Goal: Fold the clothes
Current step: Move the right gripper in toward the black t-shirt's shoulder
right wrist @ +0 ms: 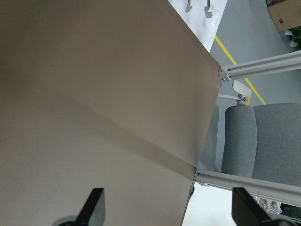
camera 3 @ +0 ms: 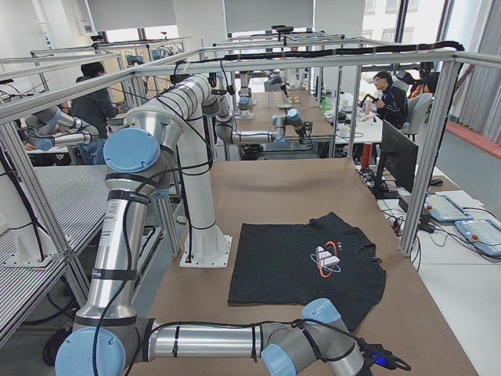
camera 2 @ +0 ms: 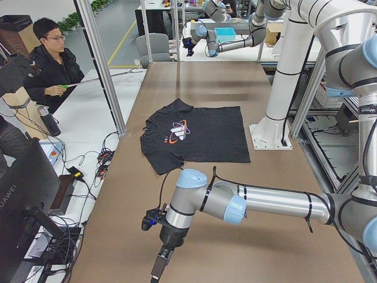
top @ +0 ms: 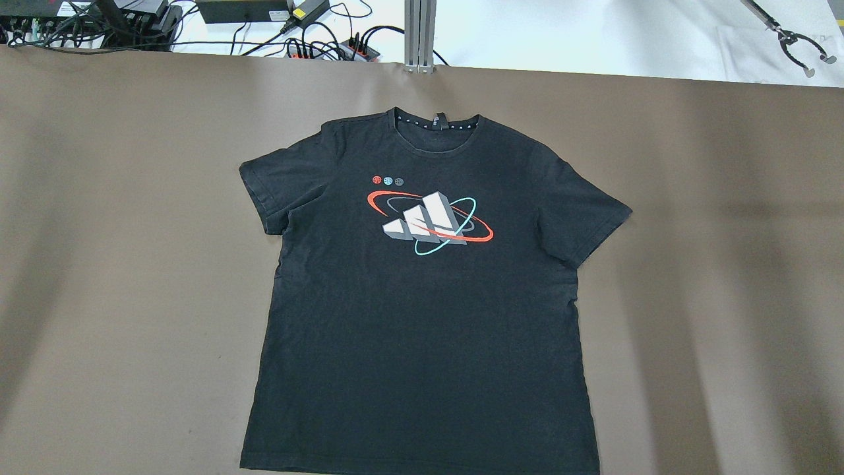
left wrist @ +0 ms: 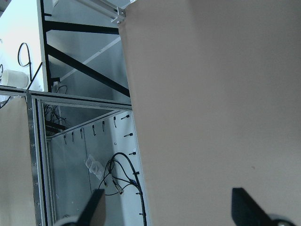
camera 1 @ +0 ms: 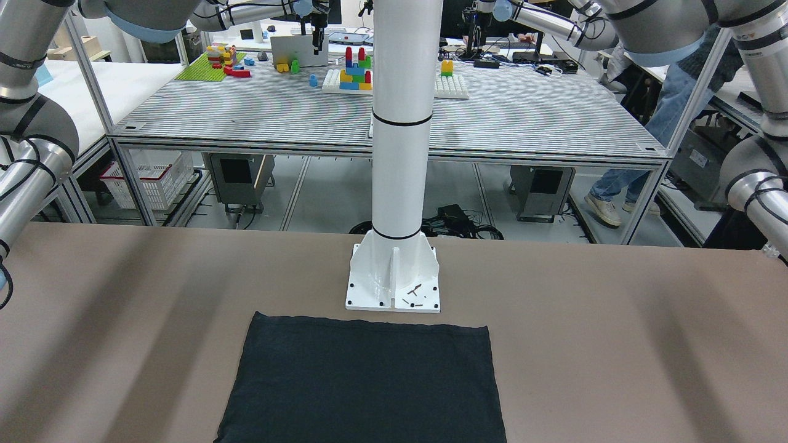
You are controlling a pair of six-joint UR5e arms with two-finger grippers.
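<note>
I see my left end effector [left wrist: 169, 207] wide open, holding nothing, over the edge of the bench [top: 132, 264]. The black T-shirt [top: 422, 316] lies flat mid-bench, hem toward the robot, with bare bench on both sides. My right end effector [right wrist: 169, 205] is equally open and empty at the opposite edge.

Black graphic T-shirt [top: 422, 330], flat, print up, on brown table [top: 119, 264]
</note>
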